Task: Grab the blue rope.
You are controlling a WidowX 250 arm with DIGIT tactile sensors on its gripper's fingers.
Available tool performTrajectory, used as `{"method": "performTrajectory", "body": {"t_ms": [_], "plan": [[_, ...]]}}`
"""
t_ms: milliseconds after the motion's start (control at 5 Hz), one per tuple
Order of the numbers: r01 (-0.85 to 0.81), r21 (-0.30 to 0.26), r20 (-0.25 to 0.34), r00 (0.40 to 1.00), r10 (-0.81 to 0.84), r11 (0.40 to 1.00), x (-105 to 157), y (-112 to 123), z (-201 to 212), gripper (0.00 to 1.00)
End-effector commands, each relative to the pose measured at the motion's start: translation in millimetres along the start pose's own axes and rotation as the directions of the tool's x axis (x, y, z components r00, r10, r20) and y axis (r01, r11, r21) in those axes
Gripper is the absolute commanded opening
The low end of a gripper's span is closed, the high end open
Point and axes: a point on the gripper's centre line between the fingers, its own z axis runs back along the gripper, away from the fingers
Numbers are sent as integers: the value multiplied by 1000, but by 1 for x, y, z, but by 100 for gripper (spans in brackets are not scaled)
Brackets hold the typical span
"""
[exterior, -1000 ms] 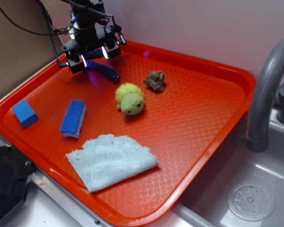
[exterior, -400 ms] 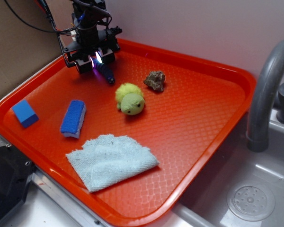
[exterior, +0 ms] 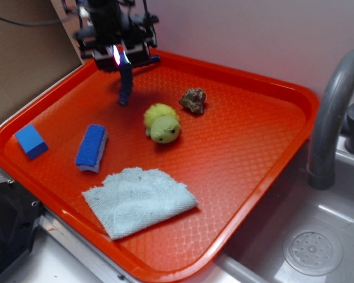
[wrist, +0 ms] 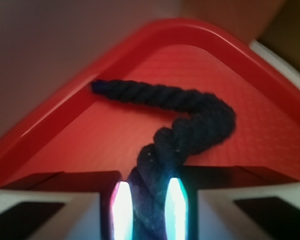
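Dark navy twisted cord fills the gap of the pincer (wrist: 148, 210): the blue rope (wrist: 190, 125) is clamped between the two lit fingers (wrist: 121, 210), thick strands wound tightly, bent sharply back on itself, its far end dark. In the exterior view the pincer (exterior: 122, 58) holds it above the far left corner of the orange tray (exterior: 271, 88), and the rope (exterior: 125, 85) hangs down, its lower tip at or just above the tray floor. Nearer on the tray lie a green plush toy (exterior: 161, 124), a brown rock (exterior: 193, 100), a bright blue sponge (exterior: 91, 147), a blue block (exterior: 30, 141) and a pale cloth (exterior: 138, 199).
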Motion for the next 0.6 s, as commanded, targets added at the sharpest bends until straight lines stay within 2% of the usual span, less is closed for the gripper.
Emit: {"method": "performTrajectory", "body": {"t_ms": [0, 200, 400], "plan": [[446, -170, 77, 895, -440, 879, -13, 5, 103, 0], [550, -223, 110, 835, -540, 805, -21, -4, 145, 0], [593, -291, 82, 797, -598, 751, -23, -10, 163, 0]]}}
